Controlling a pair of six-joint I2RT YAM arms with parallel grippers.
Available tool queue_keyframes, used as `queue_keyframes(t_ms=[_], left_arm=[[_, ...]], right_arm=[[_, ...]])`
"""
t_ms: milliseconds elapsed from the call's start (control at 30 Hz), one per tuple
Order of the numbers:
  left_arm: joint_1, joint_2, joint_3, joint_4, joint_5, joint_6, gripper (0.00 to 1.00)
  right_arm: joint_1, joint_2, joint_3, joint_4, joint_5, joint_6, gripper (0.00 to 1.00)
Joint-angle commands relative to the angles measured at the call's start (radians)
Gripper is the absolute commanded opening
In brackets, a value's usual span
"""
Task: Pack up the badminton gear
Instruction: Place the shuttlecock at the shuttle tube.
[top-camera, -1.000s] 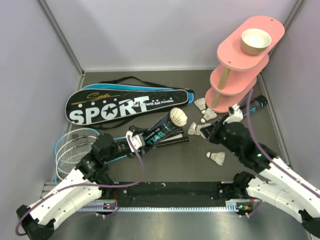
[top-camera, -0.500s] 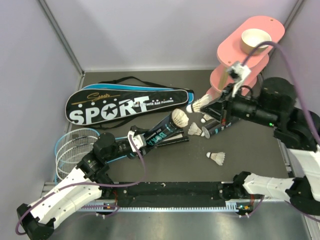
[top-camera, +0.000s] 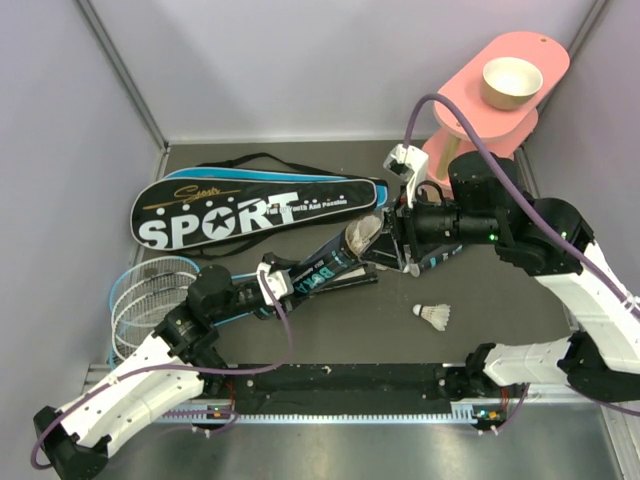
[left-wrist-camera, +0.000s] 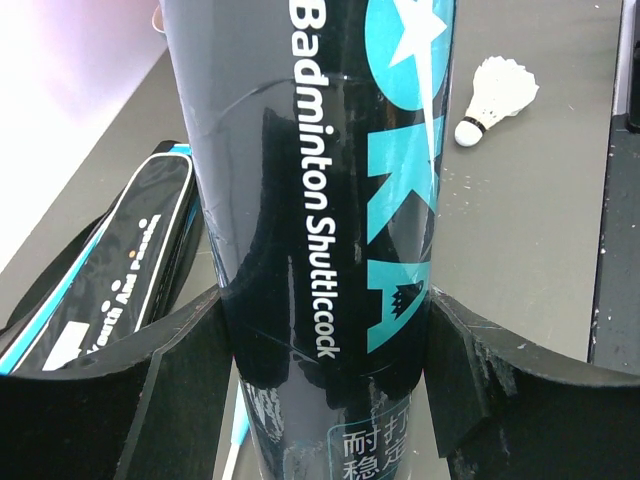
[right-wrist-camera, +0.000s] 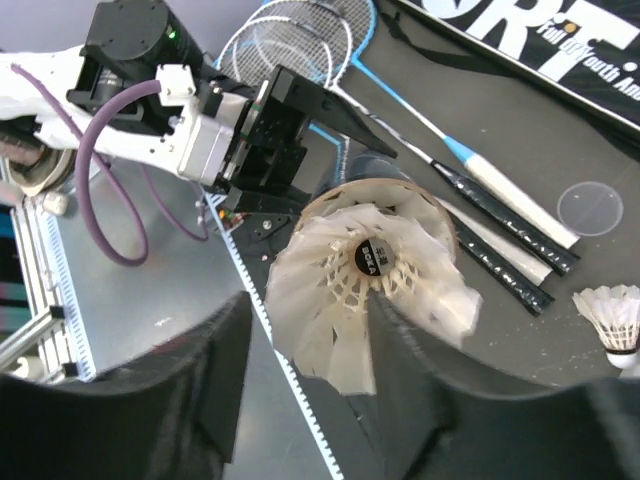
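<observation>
The shuttlecock (right-wrist-camera: 375, 290) sits cork-first in the mouth of the black tube (left-wrist-camera: 320, 200), directly between the fingers of the right gripper (right-wrist-camera: 310, 315). Those fingers stand parted, with a gap on one side (so it looks let go rather than pinched). The left gripper (left-wrist-camera: 325, 370) is clamped on the tube's body, a finger pressed to each side, and to finish this step well I judge the right fingers should draw straight back along the tube's axis without brushing the feathers, leaving the loose shuttlecock (top-camera: 434, 316) on the table (top-camera: 330, 330) just nearside of them for the following pick.
</observation>
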Motion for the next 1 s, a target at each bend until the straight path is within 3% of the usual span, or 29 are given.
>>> queue_keyframes(t_ms=[0, 400, 667, 800, 900, 967], left_arm=[[-0.004, 0.002, 0.024, 0.085, 0.012, 0.004, 0.07], [-0.004, 0.004, 0.024, 0.085, 0.026, 0.002, 0.06], [-0.004, -0.012, 0.021, 0.094, 0.022, -0.004, 0.05], [-0.006, -0.007, 0.023, 0.091, 0.009, -0.002, 0.05], [-0.006, -0.007, 0.024, 0.088, -0.02, -0.001, 0.05], [-0.004, -0.013, 0.027, 0.084, -0.037, -0.001, 0.04]], right_arm=[[0.012, 0.013, 0.041, 0.065, -0.065, 0.047, 0.54], [0.012, 0.106, -0.051, 0.15, -0.142, 0.102, 0.6], [0.016, 0.069, -0.184, 0.29, -0.199, 0.185, 0.61], [0.014, -0.012, -0.154, 0.289, -0.073, 0.158, 0.66], [0.014, -0.153, -0.169, 0.316, 0.182, 0.129, 0.73], [0.014, -0.321, -0.305, 0.402, 0.334, 0.142, 0.8]])
